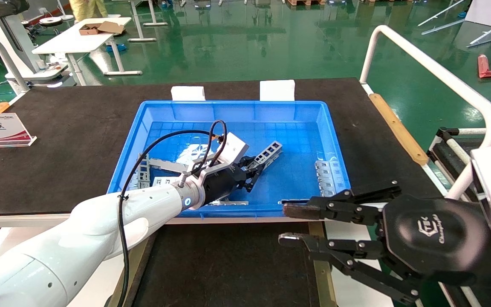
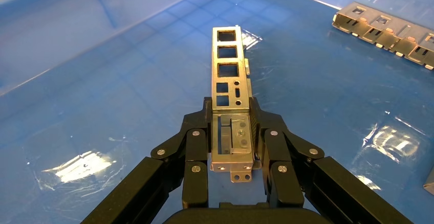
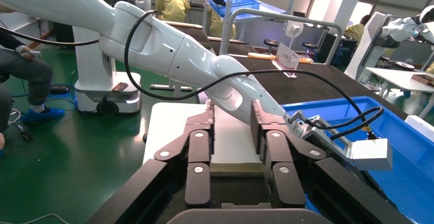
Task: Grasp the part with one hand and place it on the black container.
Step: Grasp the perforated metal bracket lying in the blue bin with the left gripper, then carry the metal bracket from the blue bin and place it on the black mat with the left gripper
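The part (image 1: 268,153), a slim silver strip with a row of rectangular windows, is held by my left gripper (image 1: 255,167) inside the blue bin (image 1: 335,145). In the left wrist view the gripper (image 2: 231,112) is shut on the part's (image 2: 229,65) near end, and the rest of the strip sticks out forward over the bin floor. The black container (image 1: 228,264), with an olive side rail (image 1: 319,273), lies in front of the bin, nearest to me. My right gripper (image 1: 288,224) is open and empty above the container's right rail; it also shows in the right wrist view (image 3: 231,116).
More metal parts lie in the bin at its right side (image 1: 326,175), its left side (image 1: 143,170), and in the left wrist view (image 2: 389,27). A sign (image 1: 0,128) stands at the left on the black mat. A white tube rail (image 1: 433,68) runs along the right.
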Robot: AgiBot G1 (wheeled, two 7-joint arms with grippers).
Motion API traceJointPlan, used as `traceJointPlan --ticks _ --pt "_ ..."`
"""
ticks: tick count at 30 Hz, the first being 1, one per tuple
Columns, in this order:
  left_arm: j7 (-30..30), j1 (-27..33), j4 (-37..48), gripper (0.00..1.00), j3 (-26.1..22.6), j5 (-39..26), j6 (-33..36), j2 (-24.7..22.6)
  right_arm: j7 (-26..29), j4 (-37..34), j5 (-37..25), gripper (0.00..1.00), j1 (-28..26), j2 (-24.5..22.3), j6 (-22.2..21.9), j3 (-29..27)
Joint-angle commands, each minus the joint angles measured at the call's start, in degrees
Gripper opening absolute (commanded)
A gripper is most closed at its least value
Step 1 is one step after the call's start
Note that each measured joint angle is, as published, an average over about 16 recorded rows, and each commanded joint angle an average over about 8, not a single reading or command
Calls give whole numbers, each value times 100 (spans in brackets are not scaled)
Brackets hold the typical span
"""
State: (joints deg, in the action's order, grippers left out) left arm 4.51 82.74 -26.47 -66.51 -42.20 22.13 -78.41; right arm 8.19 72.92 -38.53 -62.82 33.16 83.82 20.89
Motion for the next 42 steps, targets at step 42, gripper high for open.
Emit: traceJointPlan --ticks 42 --pt "454 562 369 0 151 1444 3607 961 -2 0 2 0 -1 -1 -1 3"
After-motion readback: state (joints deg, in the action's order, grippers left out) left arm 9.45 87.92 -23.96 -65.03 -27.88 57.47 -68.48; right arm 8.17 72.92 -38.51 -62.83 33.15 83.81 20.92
